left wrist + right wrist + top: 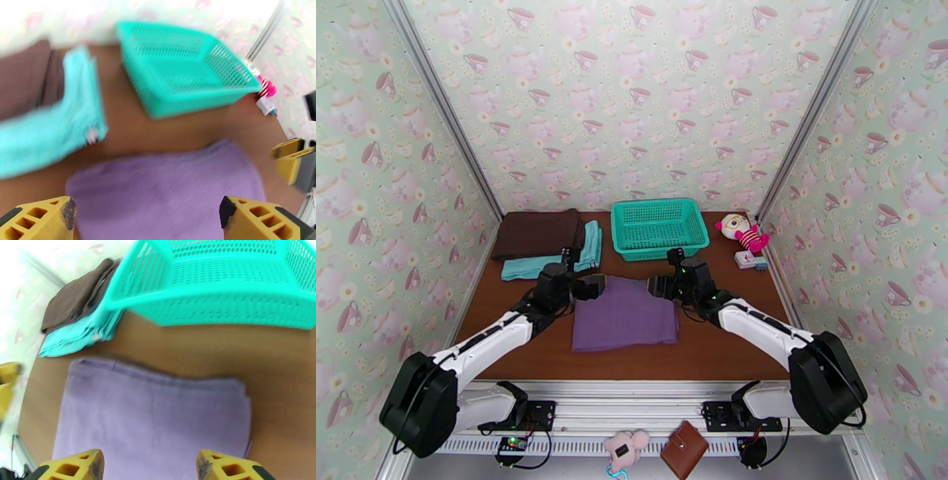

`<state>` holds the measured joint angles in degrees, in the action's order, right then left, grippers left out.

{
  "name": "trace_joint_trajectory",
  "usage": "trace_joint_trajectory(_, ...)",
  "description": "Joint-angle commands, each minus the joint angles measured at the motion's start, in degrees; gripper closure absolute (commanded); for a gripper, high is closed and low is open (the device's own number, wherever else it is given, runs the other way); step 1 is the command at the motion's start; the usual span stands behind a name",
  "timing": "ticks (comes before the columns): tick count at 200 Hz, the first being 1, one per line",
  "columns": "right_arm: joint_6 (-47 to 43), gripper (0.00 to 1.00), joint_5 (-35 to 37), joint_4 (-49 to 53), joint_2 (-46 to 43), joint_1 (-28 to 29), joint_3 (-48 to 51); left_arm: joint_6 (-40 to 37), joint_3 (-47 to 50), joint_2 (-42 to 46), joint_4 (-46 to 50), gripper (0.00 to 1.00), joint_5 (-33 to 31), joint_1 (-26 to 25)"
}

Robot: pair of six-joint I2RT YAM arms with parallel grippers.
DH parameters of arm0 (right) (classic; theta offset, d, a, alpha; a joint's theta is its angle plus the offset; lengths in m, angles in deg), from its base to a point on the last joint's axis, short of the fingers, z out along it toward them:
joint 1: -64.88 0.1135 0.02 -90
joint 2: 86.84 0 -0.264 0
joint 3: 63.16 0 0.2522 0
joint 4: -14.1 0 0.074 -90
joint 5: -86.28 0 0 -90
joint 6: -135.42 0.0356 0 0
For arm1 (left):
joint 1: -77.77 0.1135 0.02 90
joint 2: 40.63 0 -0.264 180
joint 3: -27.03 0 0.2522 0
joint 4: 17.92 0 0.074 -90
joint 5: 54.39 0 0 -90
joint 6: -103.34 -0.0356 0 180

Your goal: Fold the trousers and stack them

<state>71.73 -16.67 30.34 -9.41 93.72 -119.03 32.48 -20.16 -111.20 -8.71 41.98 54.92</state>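
The trousers lie folded into a purple rectangle at the centre of the table. Their far corners are overlapped by the grippers in the top view, and their near edge is cut off in both wrist views, the left one blurred. The left gripper and right gripper stand at those corners with fingers spread wide, holding nothing, cloth showing between the tips. Just beyond sits the teal basket, its mesh floor bare, with a teal folded garment and a brown folded garment to its left.
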Motion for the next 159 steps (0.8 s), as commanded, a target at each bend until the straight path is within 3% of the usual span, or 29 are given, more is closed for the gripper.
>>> trace_joint_trajectory(1, 5.0, 0.35, -7.4, 3.7, -1.4, 1.8, 3.2, 12.1, 6.0, 3.2, 2.7, 0.00, 17.4, -1.8)
trace_joint_trajectory(45, 10.5, 0.35, -9.0, 15.3, -10.2, 6.3, 8.3, 24.4, 8.6, 11.6, 21.6, 0.00, 11.7, -10.0)
trace_joint_trajectory(71, 10.6, 0.33, -3.3, 22.3, -9.8, 6.2, 10.3, 28.1, 13.6, 13.1, 22.8, 0.00, 6.3, -9.0)
trace_joint_trajectory(119, 8.7, 0.32, 2.0, 22.5, 2.7, 6.1, 8.4, 20.9, 9.5, 14.2, 27.0, 0.00, 0.4, -7.8)
trace_joint_trajectory(143, 7.3, 0.32, 11.3, 34.1, 0.0, 6.1, 4.3, 14.2, 2.7, 21.1, 35.7, 0.00, -9.3, -8.7)
trace_joint_trajectory(159, 6.9, 0.32, 16.9, 40.3, -4.9, 6.1, 1.1, 10.6, 1.0, 24.5, 35.2, 0.00, -15.6, -8.3)
